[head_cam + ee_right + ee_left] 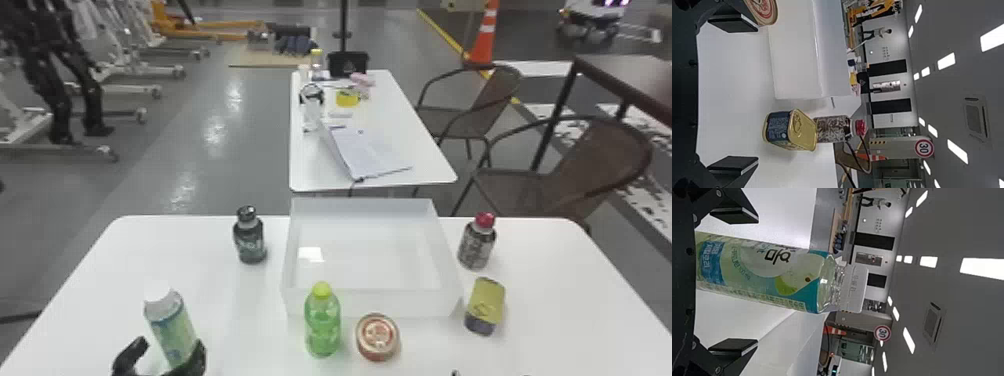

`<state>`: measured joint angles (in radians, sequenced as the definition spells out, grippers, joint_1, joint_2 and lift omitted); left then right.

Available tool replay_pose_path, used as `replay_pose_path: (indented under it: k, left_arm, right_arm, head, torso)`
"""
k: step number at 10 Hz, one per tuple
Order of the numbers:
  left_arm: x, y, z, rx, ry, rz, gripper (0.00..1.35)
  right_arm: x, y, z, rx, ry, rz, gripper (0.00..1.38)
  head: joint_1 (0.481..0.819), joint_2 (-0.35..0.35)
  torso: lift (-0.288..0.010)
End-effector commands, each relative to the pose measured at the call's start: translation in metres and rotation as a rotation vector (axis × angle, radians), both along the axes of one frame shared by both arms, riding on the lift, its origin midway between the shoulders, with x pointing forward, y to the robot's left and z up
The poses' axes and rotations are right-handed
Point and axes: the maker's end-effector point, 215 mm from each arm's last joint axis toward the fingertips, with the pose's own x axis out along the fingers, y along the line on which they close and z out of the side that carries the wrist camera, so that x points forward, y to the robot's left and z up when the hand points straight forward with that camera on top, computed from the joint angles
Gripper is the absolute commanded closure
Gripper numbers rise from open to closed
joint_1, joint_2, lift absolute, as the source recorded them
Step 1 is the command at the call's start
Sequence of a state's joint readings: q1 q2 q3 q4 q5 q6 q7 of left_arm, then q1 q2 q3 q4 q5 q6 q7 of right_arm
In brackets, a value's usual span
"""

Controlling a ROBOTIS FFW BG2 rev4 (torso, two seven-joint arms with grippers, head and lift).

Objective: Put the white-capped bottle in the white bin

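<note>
Head view places the white-capped bottle (172, 327) outside the white bin (372, 303), at about eight o'clock from it over the table (550, 280), so the delivery itself remains undone. The left end effector (734, 281) is spread wide, its fingers either side of the bottle with a gap at each, so the approach looks nearly complete; closing, lifting, carrying toward two o'clock and releasing are left. The right end effector (734, 96) is wide and holds nothing. The bottle's foot is hidden, so its contact with the table cannot be confirmed; from above, its cap (159, 296) nearly melts into the white surface.
</note>
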<state>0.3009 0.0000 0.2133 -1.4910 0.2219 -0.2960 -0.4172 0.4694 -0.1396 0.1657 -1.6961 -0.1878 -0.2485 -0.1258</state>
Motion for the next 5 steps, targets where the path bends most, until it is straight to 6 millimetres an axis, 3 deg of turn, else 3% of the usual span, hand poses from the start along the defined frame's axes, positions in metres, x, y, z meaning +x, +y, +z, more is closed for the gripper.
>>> replay_pose_path:
  k: [1, 5]
  left_arm:
    - [-0.0006, -0.0006, -0.0002, -0.003, 0.0, 0.001, 0.19]
    - [-0.0007, 0.0002, -0.0002, -0.002, 0.0, 0.003, 0.19]
  right_arm:
    - [-0.0002, -0.0002, -0.0006, 0.002, 0.001, -0.001, 0.11]
    - [-0.0006, -0.0006, -0.0023, 0.004, 0.005, -0.002, 0.11]
  head:
    - [0.549, 0.0]
    - [0.549, 0.0]
  torso:
    - [-0.1]
    - [-0.1]
